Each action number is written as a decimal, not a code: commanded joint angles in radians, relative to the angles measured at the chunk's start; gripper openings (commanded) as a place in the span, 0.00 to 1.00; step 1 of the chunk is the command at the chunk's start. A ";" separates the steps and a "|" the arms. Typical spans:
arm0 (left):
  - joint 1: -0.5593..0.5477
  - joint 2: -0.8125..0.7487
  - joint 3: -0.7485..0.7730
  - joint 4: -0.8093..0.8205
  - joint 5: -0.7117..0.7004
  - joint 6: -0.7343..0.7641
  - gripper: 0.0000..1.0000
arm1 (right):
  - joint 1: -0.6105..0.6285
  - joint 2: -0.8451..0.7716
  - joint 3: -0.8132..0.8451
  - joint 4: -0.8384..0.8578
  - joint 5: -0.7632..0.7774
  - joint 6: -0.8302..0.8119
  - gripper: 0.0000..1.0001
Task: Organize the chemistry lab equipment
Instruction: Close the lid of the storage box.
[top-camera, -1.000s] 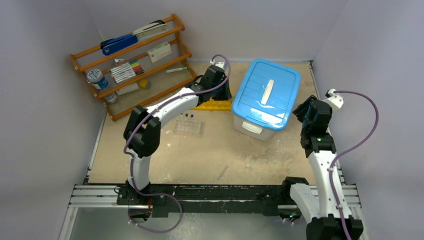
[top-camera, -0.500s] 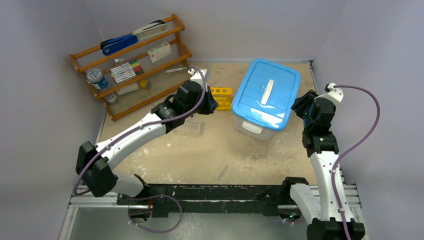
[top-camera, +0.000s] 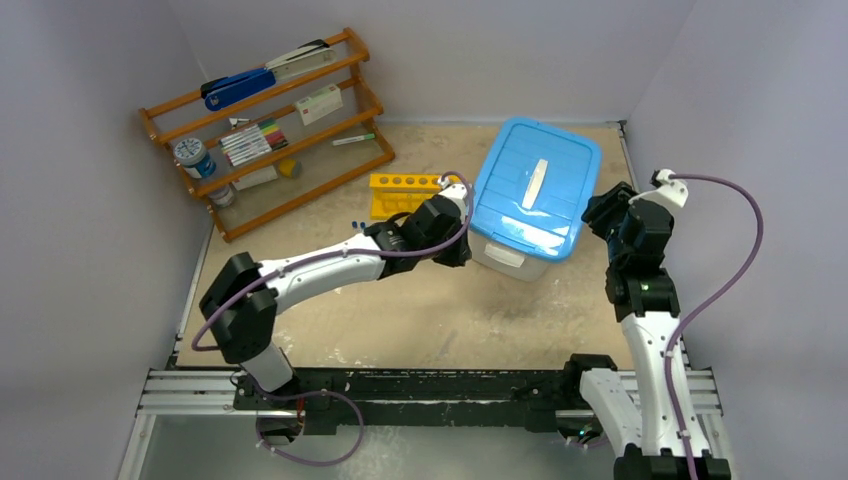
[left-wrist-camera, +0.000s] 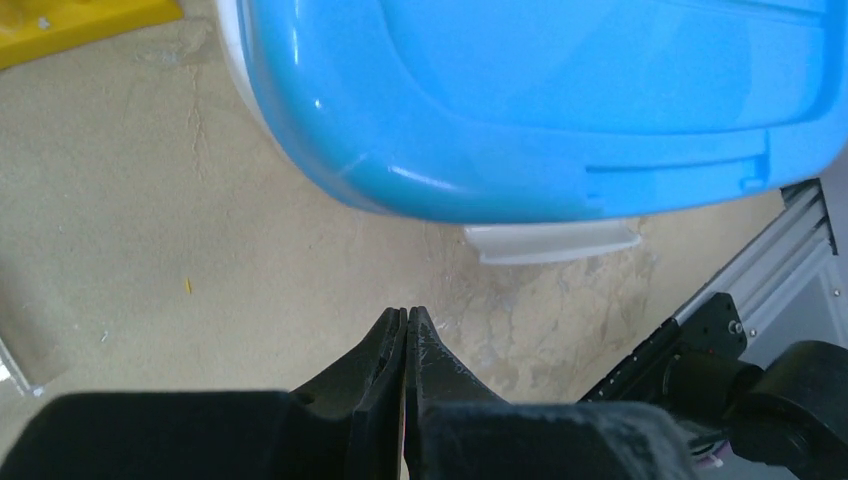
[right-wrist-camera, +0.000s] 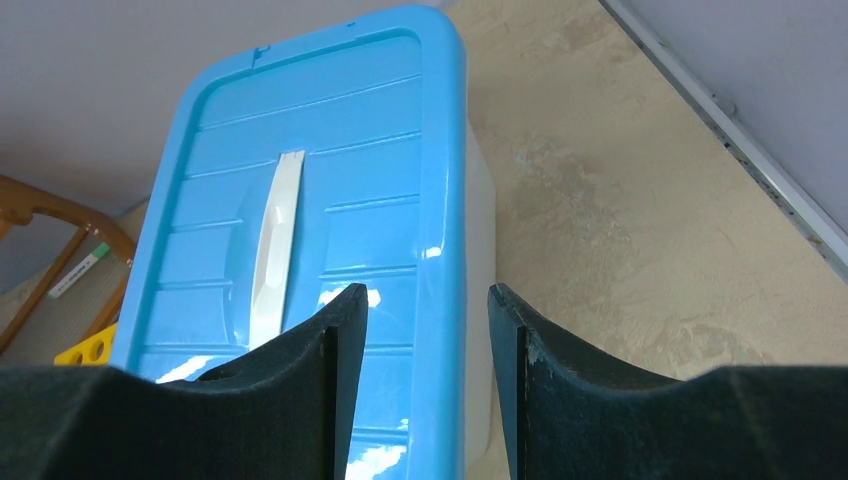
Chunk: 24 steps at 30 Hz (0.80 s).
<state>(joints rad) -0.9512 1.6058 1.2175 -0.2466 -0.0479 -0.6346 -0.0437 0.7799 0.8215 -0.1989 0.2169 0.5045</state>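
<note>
1. Now, my left gripper (top-camera: 462, 250) (left-wrist-camera: 407, 315) is clenched tight. Its two fingers press together tip to tip, and nothing is caught between them.
2. Under those fingertips I see only the bare sandy table (top-camera: 420, 320) (left-wrist-camera: 200, 230). I cannot tell if the tips touch it.
3. Just past the left fingertips sits the box with the blue lid (top-camera: 535, 190) (left-wrist-camera: 540, 100). Its white latch (left-wrist-camera: 550, 240) is the closest bit, a little to the right of the tips and apart from them.
4. The yellow rack (top-camera: 403, 190) (left-wrist-camera: 70, 25) sits on the table well off to the far left of the left fingertips. From above I can see round holes in its top. It is just beside the box.
5. Some blue-capped tubes (top-camera: 357, 223) are near the rack, well apart from the left fingers. They are tiny, so I only make out the blue caps.
6. My right gripper (top-camera: 600, 212) (right-wrist-camera: 428, 300) is let loose. Its fingers stand apart and nothing is between them.
7. Past the right fingers is the same box (right-wrist-camera: 300, 220). The right edge of the lid lines up with the gap between them. The white handle (right-wrist-camera: 275, 250) on the lid is to the left of both fingers. I cannot tell if the fingers touch the box.
8. A wooden shelf (top-camera: 270, 130) stands far to the left of both grippers.
</note>
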 joint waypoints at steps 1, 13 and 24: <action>0.003 0.063 0.127 0.066 0.004 0.019 0.00 | 0.005 -0.059 0.004 -0.027 0.028 -0.021 0.51; 0.014 0.226 0.348 -0.021 -0.006 0.071 0.00 | 0.005 -0.065 -0.011 -0.028 0.036 -0.032 0.52; 0.015 0.077 0.179 -0.031 -0.012 0.060 0.36 | 0.005 -0.012 -0.002 0.094 -0.129 -0.051 0.37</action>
<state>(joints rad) -0.9424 1.8069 1.4651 -0.2996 -0.0505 -0.5785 -0.0441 0.7288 0.8093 -0.2230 0.1936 0.4717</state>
